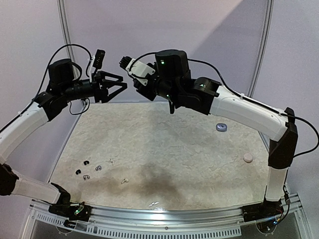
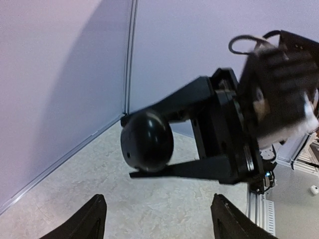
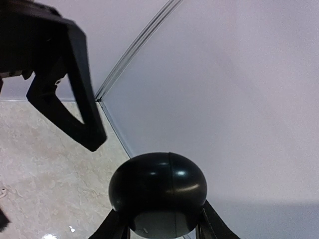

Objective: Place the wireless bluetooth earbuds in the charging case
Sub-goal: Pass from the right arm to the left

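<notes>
Aloft, glossy black seamed charging case (image 3: pixel 157 191)

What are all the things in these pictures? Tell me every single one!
glossy egg-shaped charging case: one, black, held aloft in the right gripper
tiny pebble-like earbuds: six, black, silvery and white pairs, near-left of the table
small blue-grey round disc: one, blue-grey, right side
small pale pink round disc: one, pink, right side, nearer the arms
table: one, mottled beige, under everything
left gripper: one, black, raised, open, empty
right gripper: one, black, raised, gripping the case
</notes>
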Robot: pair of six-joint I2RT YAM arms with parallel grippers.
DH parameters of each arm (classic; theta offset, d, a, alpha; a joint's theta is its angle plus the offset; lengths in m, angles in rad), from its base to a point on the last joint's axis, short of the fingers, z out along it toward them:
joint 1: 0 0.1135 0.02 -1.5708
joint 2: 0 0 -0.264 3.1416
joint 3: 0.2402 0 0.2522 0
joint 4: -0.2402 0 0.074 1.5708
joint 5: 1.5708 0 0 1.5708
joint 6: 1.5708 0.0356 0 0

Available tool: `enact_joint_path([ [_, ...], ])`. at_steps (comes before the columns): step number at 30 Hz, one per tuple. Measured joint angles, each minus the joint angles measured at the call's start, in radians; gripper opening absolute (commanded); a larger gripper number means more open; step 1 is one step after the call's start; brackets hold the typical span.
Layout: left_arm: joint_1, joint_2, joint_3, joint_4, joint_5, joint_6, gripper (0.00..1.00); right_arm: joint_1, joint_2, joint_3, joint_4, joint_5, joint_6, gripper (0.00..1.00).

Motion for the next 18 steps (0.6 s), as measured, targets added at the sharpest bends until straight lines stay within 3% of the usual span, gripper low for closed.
enact_joint_path([
  [5, -0.005, 0.016, 0.014, 0.053, -0.051, -0.046, 0.65, 0.032, 0.046, 0.0, 0.022, 0.021, -0.111, 0.0],
  [11, -0.023, 0.034, 0.022, 0.05, -0.126, -0.043, 0.49, 0.044, 0.057, 0.005, 0.047, 0.028, -0.166, 0.0],
  [13, -0.037, 0.041, 0.029, 0.042, -0.145, -0.031, 0.36, 0.043, 0.057, 0.006, 0.048, 0.028, -0.18, 0.0],
  [16, -0.052, 0.045, 0.04, 0.029, -0.151, -0.021, 0.06, 0.042, 0.057, 0.007, 0.048, 0.033, -0.2, 0.0],
  [18, -0.054, 0.046, 0.045, 0.022, -0.168, -0.045, 0.0, 0.041, 0.057, 0.007, 0.053, 0.048, -0.221, 0.0],
])
